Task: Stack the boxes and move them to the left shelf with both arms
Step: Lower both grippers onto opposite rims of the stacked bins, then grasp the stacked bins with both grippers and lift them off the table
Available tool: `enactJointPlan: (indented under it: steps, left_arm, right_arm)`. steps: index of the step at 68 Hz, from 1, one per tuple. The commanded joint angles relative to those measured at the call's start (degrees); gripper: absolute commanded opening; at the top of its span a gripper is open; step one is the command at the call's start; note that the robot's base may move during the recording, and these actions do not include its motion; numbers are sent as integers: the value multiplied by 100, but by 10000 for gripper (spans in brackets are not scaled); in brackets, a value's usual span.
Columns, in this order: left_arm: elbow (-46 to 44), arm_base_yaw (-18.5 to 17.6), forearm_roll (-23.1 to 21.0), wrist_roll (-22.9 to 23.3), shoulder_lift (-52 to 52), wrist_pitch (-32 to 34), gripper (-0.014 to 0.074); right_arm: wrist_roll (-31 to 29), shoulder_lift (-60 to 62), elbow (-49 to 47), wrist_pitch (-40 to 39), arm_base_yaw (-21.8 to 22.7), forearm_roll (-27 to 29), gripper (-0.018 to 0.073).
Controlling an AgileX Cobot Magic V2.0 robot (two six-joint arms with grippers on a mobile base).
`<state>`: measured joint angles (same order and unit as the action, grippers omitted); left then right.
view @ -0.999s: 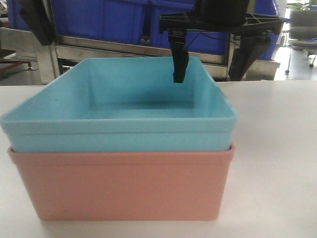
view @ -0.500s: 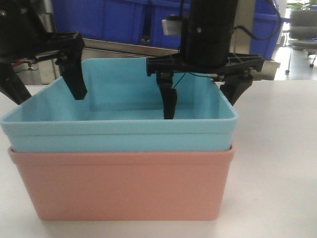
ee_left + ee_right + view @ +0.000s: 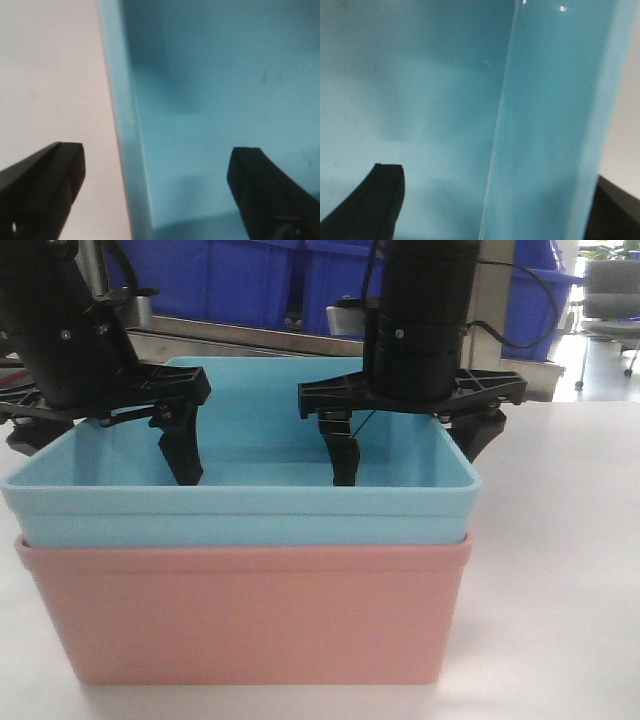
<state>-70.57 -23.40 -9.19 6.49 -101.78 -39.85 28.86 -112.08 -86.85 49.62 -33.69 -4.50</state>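
While spread wide and clamped on nothing, straddling opposite side walls of blue box (image 3: pixel 250 515) nested inside pink box (image 3: pixel 250 610) on white surface (image 3: pixel 560 540): left end effector (image 3: pixel 105 455), right end effector (image 3: pixel 410 458).

Looks matt black and hard on the fingers (image 3: pixel 183 455), like moulded plastic. Between the fingers, smooth turquoise plastic on the upper box (image 3: pixel 240 502), softly sheened, faintly scuffed. Below the fingers, equally smooth but duller plastic on the pink box (image 3: pixel 250 610). Outside the fingers, matt white on the table (image 3: pixel 560 540). Behind the fingers, glossy plastic on the blue bins (image 3: pixel 250 280) and dull steel on the bar (image 3: pixel 250 337).
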Motion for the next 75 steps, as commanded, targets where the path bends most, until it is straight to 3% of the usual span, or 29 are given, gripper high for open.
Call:
enactJointPlan:
  steps: [1, 17, 22, 30, 39, 47, 75]
  left_arm:
    - [-167, -30, -45, 52, 184, 313, 376]
    - [-167, -30, -186, 52, -119, 303, 227]
    - [-167, -30, -186, 52, -196, 275, 190]
    - [-167, -30, -186, 52, -236, 252, 127]
    - [-167, -30, -186, 52, -236, 252, 57]
    - [-167, -30, -186, 52, -236, 252, -14]
    - [-167, -30, -186, 205, 299, 265, -8]
  right_arm:
    - [-68, 248, -87, -346, 4, -51, 611]
    - [-68, 248, -87, -447, 4, -51, 609]
    - [-68, 248, -87, -392, 2, -51, 561]
    - [-68, 248, -87, -290, -5, -51, 372]
    - [-68, 248, -87, -233, -5, -51, 30]
    - [-68, 248, -87, -240, -5, -62, 52]
    - [-56, 496, -110, -234, -5, -353, 47]
